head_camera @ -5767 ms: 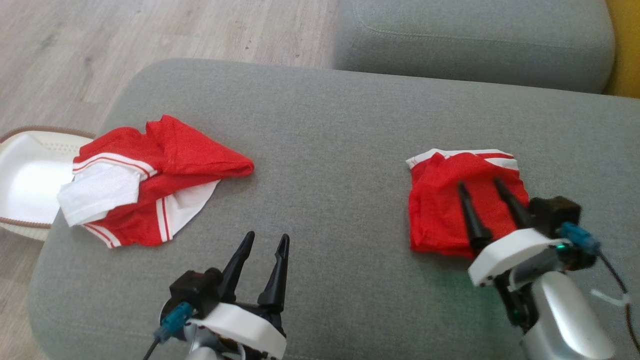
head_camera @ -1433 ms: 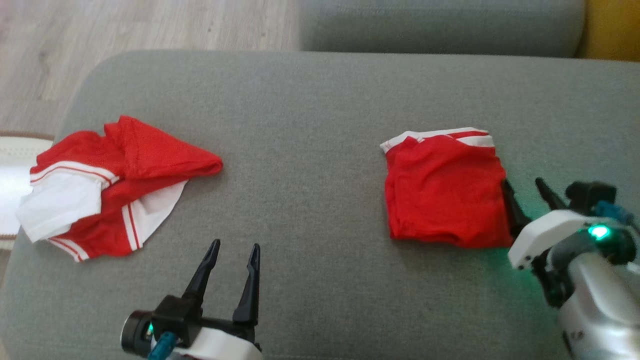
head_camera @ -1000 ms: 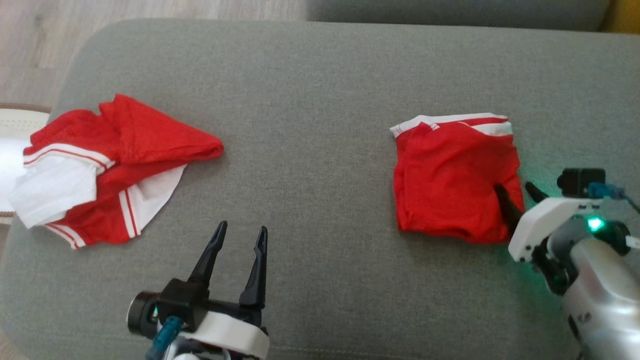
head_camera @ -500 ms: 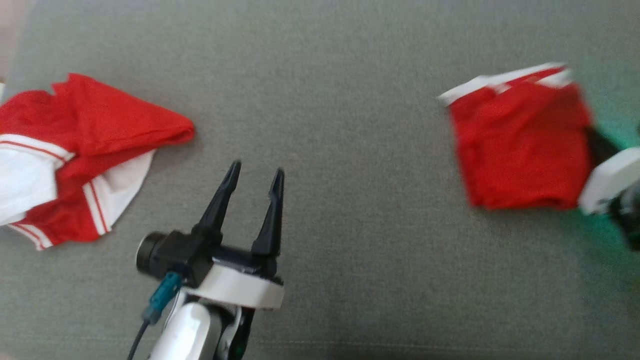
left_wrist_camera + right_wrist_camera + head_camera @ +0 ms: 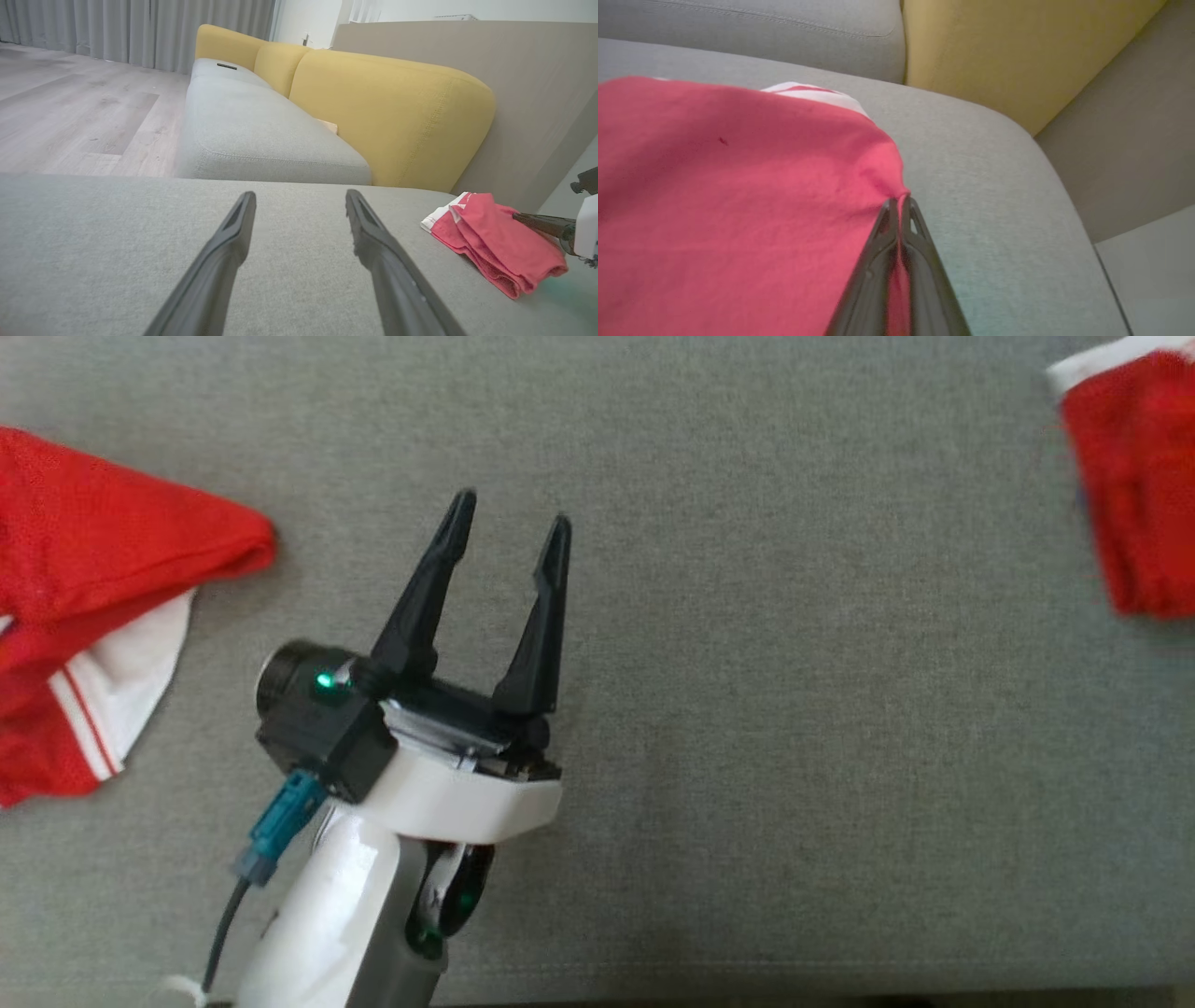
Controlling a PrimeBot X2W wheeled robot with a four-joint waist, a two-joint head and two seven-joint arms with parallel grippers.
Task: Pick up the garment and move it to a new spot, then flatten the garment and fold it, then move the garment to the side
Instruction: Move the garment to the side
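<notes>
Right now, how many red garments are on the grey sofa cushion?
2. A crumpled red-and-white garment lies at the head view's left edge; a folded red garment lies at its upper right, pinched by the right gripper.

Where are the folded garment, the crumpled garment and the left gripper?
folded garment (image 5: 738, 196), right wrist view, its red top layer.
crumpled garment (image 5: 103, 551), head view, its red upper fold.
left gripper (image 5: 510, 511), head view, between its open jaws' tips.

The folded red garment (image 5: 738, 196), white-trimmed, lies on the grey cushion (image 5: 747, 709).
</notes>
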